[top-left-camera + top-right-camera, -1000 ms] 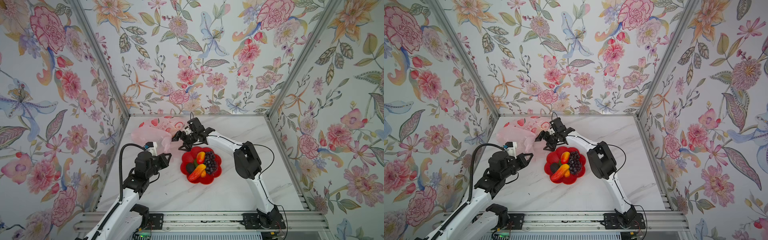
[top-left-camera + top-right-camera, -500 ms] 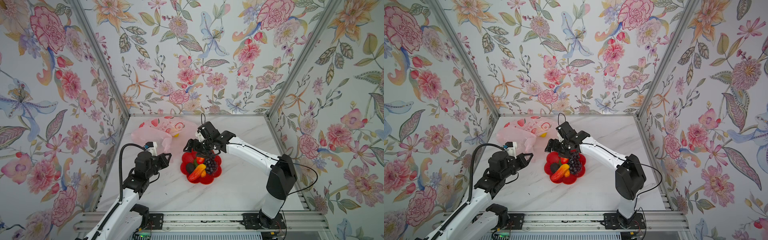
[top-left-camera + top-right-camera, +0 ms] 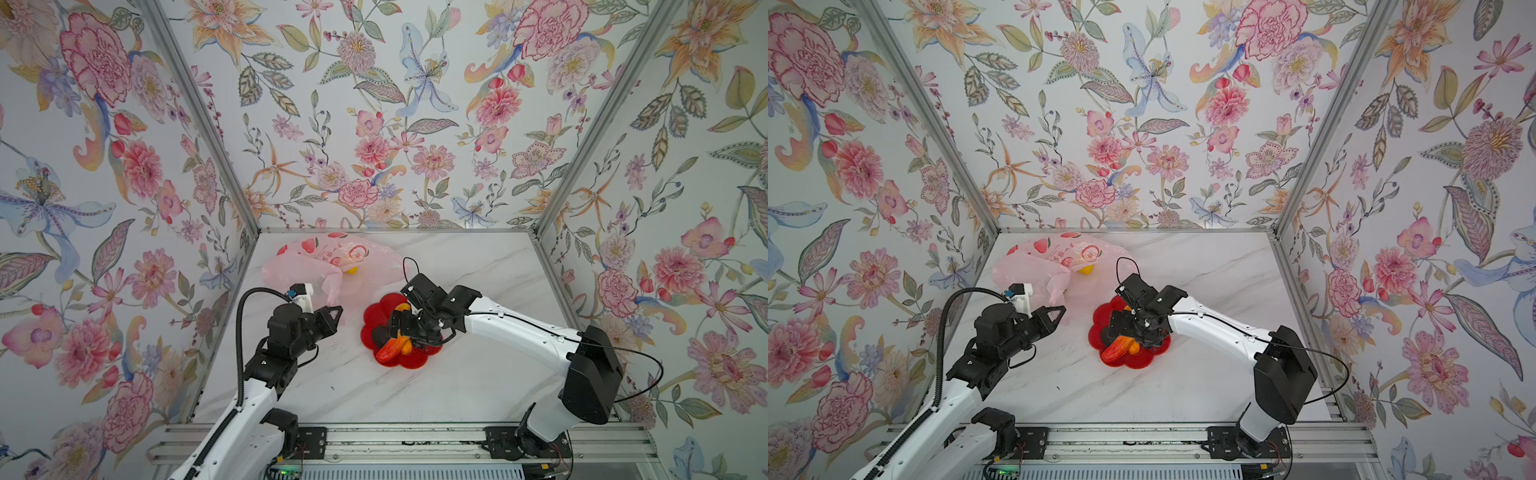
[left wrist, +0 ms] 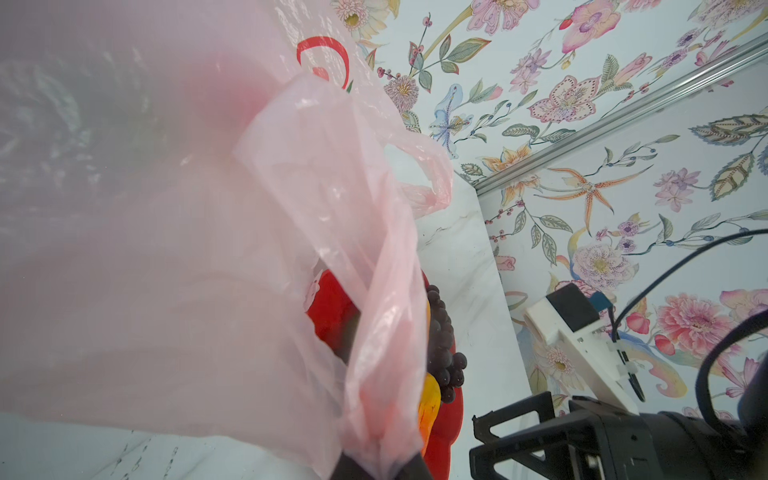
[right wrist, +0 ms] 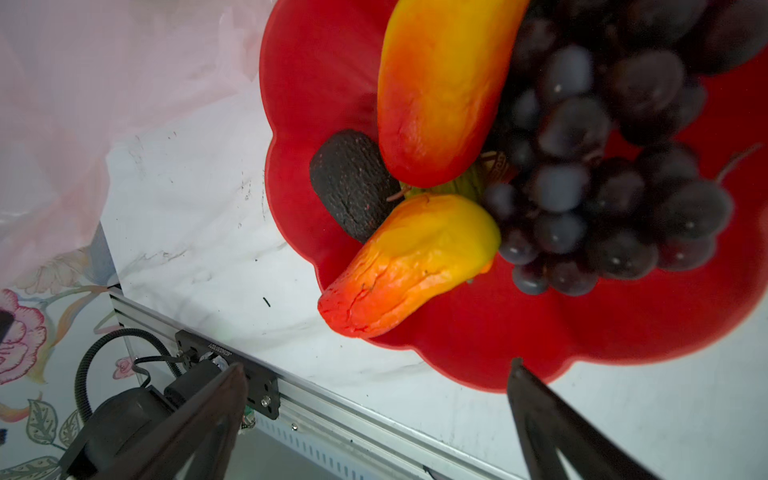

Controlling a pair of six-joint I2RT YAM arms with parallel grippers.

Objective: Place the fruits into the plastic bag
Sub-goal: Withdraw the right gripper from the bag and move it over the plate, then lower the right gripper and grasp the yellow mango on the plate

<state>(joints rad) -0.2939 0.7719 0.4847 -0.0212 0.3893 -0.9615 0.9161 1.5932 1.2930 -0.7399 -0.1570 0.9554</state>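
Three walls of floral wallpaper (image 3: 415, 137) box the scene in, big pink and orange blooms on a pale ground, with silver metal posts (image 3: 207, 124) running up both back corners. Below lies a white marble-veined table (image 3: 478, 386), evenly lit, with a slotted aluminium rail (image 3: 395, 440) along its near edge.

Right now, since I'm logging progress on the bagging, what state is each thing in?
red plate, loaded with fruit
plastic bag, crumpled, one handle pinched
left gripper, shut on the bag's handle
right gripper, open, empty, over the plate
yellow fruit, at the bag's mouth
mangoes, two, on the plate
grape bunch, on the plate
avocado, on the plate against a mango
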